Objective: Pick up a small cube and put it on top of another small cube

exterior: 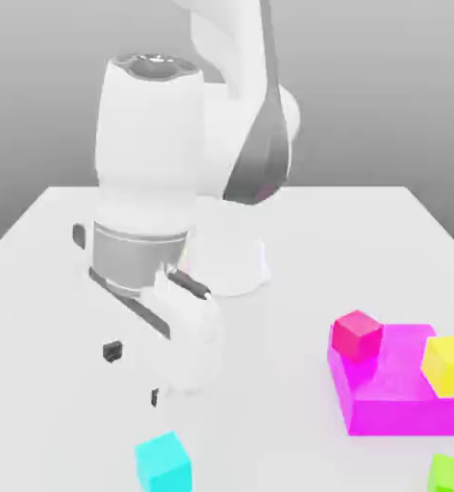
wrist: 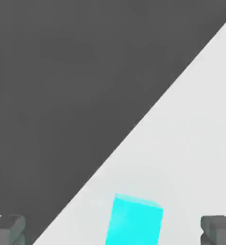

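Looking past your gripper [exterior: 132, 373], you see a magenta block [exterior: 396, 389] well off toward the exterior view's right, carrying a pink cube [exterior: 356, 335] and a yellow cube [exterior: 449, 364], with a green cube [exterior: 452, 474] near it. Your gripper stands wide open, holding nothing, above the table [exterior: 48, 288]; the cyan cube [wrist: 134, 220] lies just below, between its fingers [wrist: 7, 228], untouched.

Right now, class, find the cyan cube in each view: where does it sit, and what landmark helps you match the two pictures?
Exterior view: the cyan cube lies on the white table near the bottom edge, below the open pincer.
Hand view: the cube sits low, between the two grey fingertips.
Shared landmark: the white table.
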Action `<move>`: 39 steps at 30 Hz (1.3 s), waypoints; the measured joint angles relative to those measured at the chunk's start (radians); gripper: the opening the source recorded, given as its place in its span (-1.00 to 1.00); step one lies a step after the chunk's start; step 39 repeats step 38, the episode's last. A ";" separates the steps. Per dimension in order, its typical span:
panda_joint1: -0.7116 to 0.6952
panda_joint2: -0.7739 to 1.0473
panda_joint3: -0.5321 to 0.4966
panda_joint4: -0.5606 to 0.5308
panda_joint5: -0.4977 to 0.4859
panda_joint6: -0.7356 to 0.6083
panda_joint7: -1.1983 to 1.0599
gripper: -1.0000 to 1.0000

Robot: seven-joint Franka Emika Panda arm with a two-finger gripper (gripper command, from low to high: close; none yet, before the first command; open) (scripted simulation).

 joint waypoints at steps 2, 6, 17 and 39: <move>-0.006 0.063 0.002 -0.011 0.039 0.030 0.031 0.00; 0.005 0.203 -0.017 0.001 0.038 0.129 0.074 0.00; 0.014 0.223 -0.027 0.004 0.039 0.146 0.077 -1.00; 0.466 0.320 0.162 0.274 -0.099 -0.060 0.368 1.00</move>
